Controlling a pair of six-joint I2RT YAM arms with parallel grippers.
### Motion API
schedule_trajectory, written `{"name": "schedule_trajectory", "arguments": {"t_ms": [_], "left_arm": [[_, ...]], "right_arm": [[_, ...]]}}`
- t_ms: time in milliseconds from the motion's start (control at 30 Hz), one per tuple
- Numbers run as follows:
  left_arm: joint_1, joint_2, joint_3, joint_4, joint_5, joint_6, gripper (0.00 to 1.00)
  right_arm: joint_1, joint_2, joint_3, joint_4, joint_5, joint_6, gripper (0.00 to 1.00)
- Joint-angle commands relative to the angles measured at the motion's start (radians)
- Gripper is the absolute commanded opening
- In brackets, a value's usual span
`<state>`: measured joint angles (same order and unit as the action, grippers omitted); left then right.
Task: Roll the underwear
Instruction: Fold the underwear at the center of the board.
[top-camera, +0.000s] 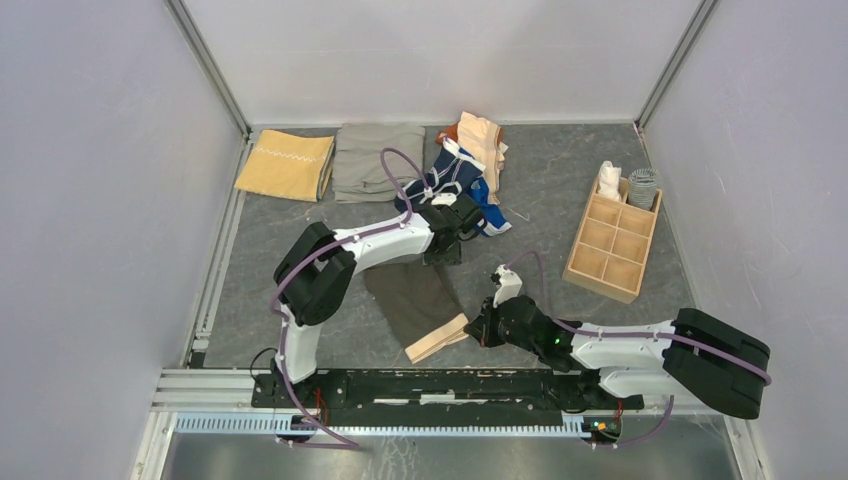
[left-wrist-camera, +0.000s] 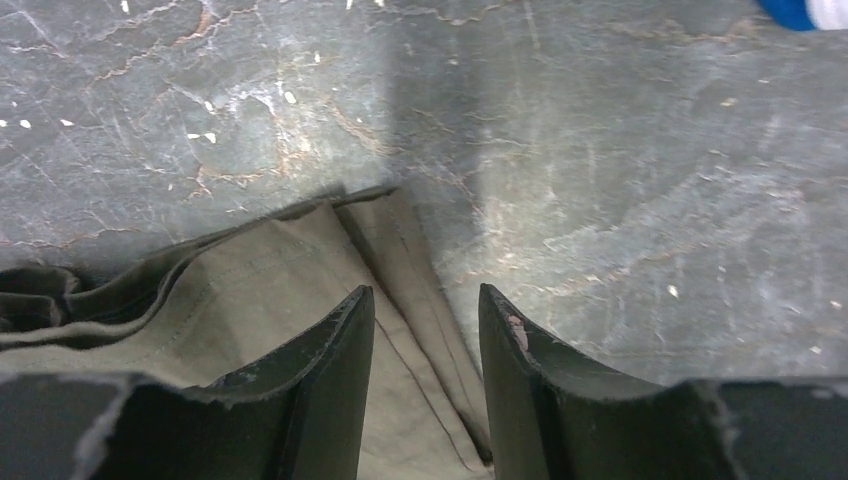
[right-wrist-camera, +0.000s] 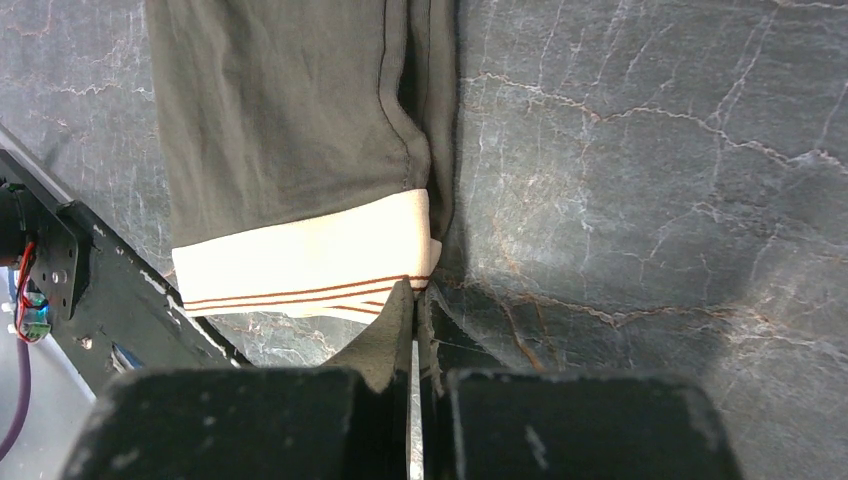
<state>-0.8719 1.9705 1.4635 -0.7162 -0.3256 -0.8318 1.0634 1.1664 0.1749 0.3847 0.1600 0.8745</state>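
Note:
The dark grey-brown underwear (top-camera: 412, 298) lies flat mid-table, its tan waistband (top-camera: 437, 338) nearest the arms. My left gripper (top-camera: 445, 250) hovers low over its far end. In the left wrist view the gripper (left-wrist-camera: 425, 295) is open, and a folded edge of the underwear (left-wrist-camera: 270, 290) runs between the jaws. My right gripper (top-camera: 475, 328) sits at the right corner of the waistband. Seen from the right wrist, that gripper (right-wrist-camera: 415, 290) is shut, tips touching the striped waistband (right-wrist-camera: 300, 265) corner. Whether cloth is pinched between them does not show.
A pile of navy, bright blue and peach underwear (top-camera: 468, 165) lies just beyond the left gripper. A mustard-yellow cloth (top-camera: 285, 165) and a grey-khaki cloth (top-camera: 378, 160) lie folded at the back. A wooden divided box (top-camera: 612, 240) stands on the right. The black base rail (top-camera: 420, 385) runs along the near edge.

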Motion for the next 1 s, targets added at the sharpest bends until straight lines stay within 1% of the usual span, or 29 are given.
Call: {"name": "schedule_trajectory", "arguments": {"t_ms": [0,300,567,700,767,900,967], "left_arm": [[0.003,0.036,0.052,-0.035,-0.059,0.038,0.49],[0.002,0.099,0.060,-0.055,-0.085,0.044,0.49],[0.002,0.086,-0.013,-0.051,-0.112,0.030,0.49],[0.001,0.096,-0.032,-0.049,-0.110,0.025,0.43],[0.000,0.088,-0.058,-0.032,-0.106,0.025,0.39],[-0.001,0.062,-0.126,0.024,-0.071,0.030,0.22],[-0.001,0.056,-0.135,0.032,-0.070,0.027,0.13]], "right_arm": [[0.009,0.019,0.021,-0.050,0.029,-0.015,0.00],[0.009,0.013,0.019,-0.061,0.039,-0.020,0.00],[0.010,0.018,0.023,-0.062,0.041,-0.023,0.00],[0.011,0.008,0.023,-0.073,0.051,-0.025,0.00],[0.011,0.002,0.022,-0.079,0.058,-0.026,0.00],[0.010,-0.006,0.021,-0.087,0.068,-0.029,0.00],[0.010,-0.005,0.021,-0.088,0.070,-0.037,0.00]]}}
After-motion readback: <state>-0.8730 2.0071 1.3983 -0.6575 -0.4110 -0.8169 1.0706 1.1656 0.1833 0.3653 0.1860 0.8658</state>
